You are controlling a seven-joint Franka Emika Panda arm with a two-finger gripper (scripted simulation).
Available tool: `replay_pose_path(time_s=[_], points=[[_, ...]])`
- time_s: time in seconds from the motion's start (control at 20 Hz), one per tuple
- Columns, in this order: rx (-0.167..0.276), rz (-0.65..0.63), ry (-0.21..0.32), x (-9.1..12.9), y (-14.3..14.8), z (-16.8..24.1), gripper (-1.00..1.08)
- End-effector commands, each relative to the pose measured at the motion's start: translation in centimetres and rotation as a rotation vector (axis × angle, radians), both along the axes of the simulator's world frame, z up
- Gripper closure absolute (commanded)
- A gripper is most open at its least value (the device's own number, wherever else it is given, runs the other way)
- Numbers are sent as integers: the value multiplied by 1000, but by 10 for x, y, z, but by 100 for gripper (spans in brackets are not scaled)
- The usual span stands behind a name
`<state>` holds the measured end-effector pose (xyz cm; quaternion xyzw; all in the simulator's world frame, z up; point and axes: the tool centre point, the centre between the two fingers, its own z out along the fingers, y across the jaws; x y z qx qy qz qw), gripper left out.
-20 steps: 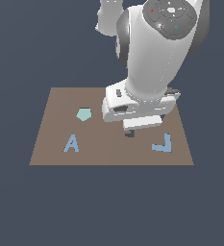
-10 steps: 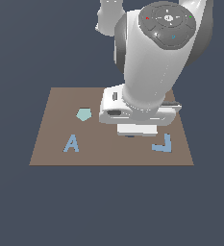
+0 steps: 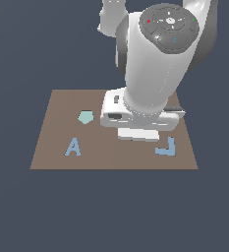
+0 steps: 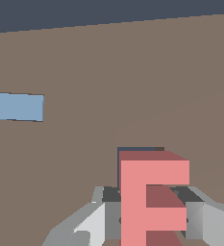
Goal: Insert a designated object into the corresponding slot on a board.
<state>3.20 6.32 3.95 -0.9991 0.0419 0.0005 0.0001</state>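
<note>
Gripping tool (image 4: 149,216) closed on smooth pink pronged piece (image 4: 152,197) above matte brown board (image 4: 108,72)

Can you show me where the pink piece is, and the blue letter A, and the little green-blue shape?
pink piece (image 4: 132,202), wrist view, on its upright bar.
blue letter A (image 3: 73,147), exterior view, on its middle.
teal pentagon (image 3: 85,117), exterior view, on its center.

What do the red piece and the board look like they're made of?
Red-pink piece: flat-shaded matte, plastic-like, no gloss or grain. Board: uniform matte brown, maybe wood or fibreboard, no texture shown. It's a simulator render, so both are guesses.
</note>
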Motion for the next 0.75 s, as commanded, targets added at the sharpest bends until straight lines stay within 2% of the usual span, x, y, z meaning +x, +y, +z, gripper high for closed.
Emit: replay_pose_path(time_s=[0.0, 0.2, 0.25, 0.7], points=[[0, -1, 0, 0, 0, -3, 108], [0, -1, 0, 0, 0, -9, 108], [0, -1, 0, 0, 0, -9, -92], [0, -1, 0, 0, 0, -9, -92]])
